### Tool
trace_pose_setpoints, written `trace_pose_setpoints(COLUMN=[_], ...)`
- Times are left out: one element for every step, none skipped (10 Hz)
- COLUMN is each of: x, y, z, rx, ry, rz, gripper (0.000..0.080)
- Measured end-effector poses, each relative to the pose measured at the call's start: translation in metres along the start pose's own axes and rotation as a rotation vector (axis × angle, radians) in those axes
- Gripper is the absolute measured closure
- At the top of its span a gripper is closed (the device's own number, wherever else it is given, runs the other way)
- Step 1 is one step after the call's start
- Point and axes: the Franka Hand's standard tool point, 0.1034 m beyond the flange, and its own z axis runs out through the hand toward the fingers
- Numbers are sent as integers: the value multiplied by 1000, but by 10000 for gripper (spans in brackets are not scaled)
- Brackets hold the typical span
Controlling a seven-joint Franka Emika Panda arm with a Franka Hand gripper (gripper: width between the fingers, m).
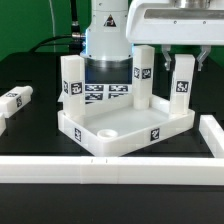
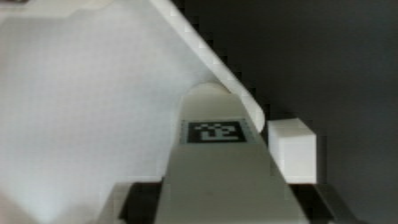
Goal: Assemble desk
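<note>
Arm [image 1: 172,20] vertical over desk top's [image 1: 100,142] far corner, exterior view's right; tool [image 1: 178,57] clamped on upright leg [image 1: 183,88] w/ tag.

the desk top [image 1: 100,140] and each leg [image 1: 72,82] look smooth matt white plastic, the table [image 1: 30,125] matt black.

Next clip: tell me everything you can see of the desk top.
The desk top is a large white rectangular tray, plastic-looking, with a raised rim, a round socket inside its near corner and a small black-and-white tag on each of two side walls. It lies flat, rim up, on the black table. Three tagged white legs stand upright at its corners: left leg, rear leg and right leg, which the gripper grips.
</note>
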Motion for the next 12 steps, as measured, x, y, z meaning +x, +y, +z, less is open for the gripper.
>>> trace_pose_setpoints(x=[1,1,1,1,1,1,0,0,0,-2,-2,-2], y=[1,1,0,0,0,0,-1,-1,-2,-4,-5,-6], z=[0,0,0,0,0,0,0,0,1,1,0,-2], rx=[16,23,33,38,40,40,39,39,36,36,37,40], ry=[-4,-7,-13,-17,-17,-19,-20,-20,-18,-18,-19,-14], rz=[91,158,265,336,396,449,508,487,453,395,379,296], gripper=[509,509,509,509,509,509,509,509,437,298,298,179])
